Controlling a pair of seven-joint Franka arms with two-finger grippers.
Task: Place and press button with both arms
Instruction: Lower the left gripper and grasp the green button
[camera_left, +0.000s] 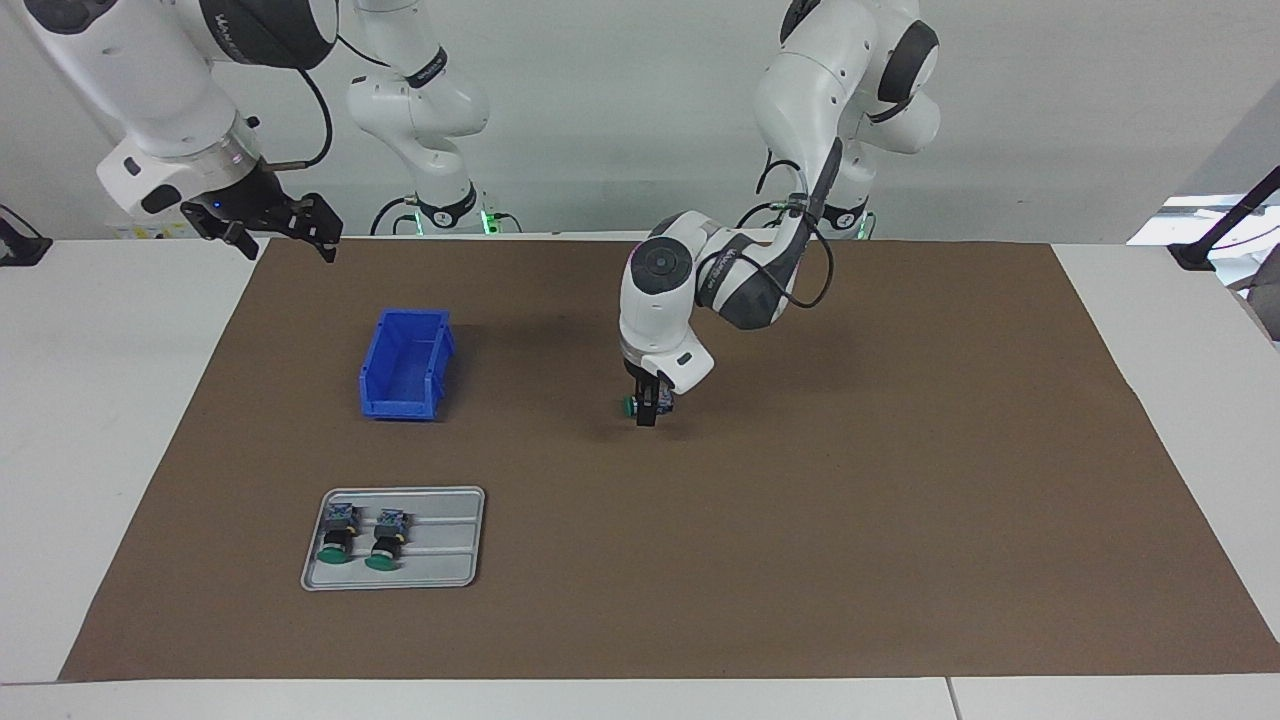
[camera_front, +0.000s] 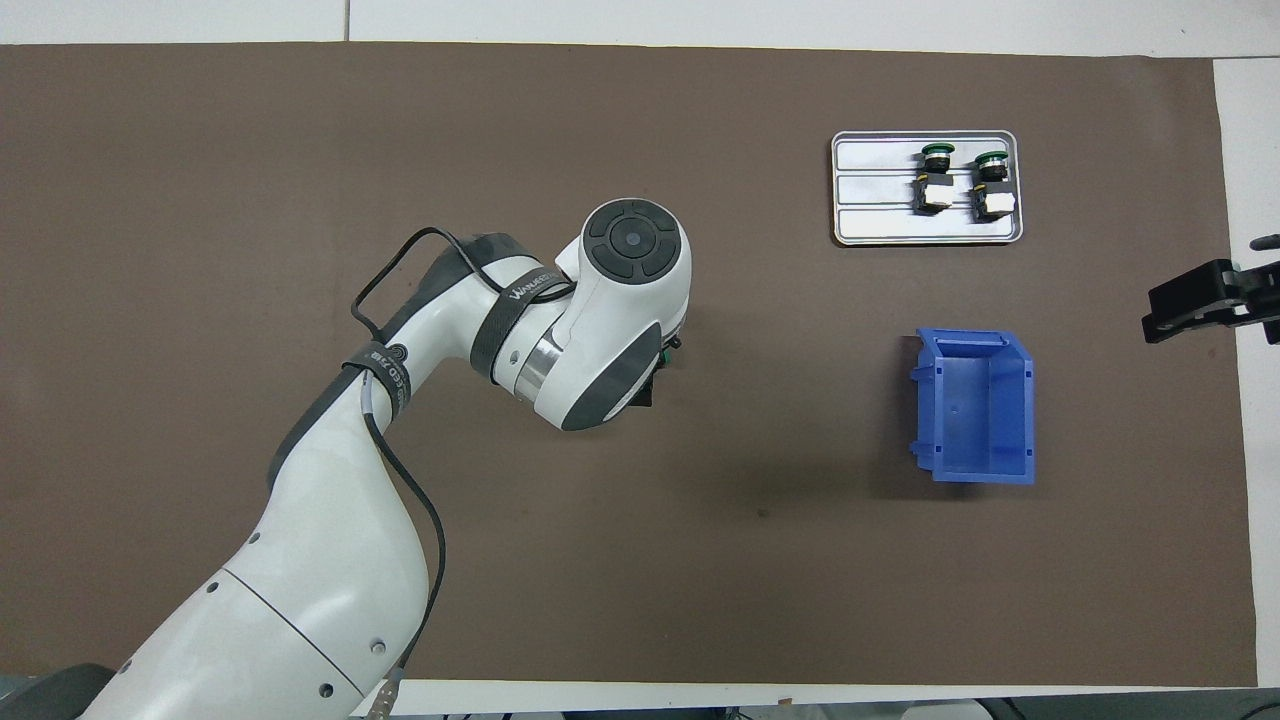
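A button with a green cap (camera_left: 630, 405) lies on its side on the brown mat (camera_left: 800, 520), about mid-table. My left gripper (camera_left: 647, 415) is down at this button, right at its black body, and hides most of it. In the overhead view my left wrist covers the button; only a sliver of green (camera_front: 668, 352) shows by the gripper (camera_front: 645, 385). My right gripper (camera_left: 290, 248) is open and empty. It waits above the mat's edge at the right arm's end of the table, and also shows in the overhead view (camera_front: 1200, 295).
A blue bin (camera_left: 405, 365) (camera_front: 980, 405) stands open and empty toward the right arm's end. Farther from the robots, a grey tray (camera_left: 450, 575) (camera_front: 870, 225) holds two more green-capped buttons (camera_left: 338, 535) (camera_left: 385, 540).
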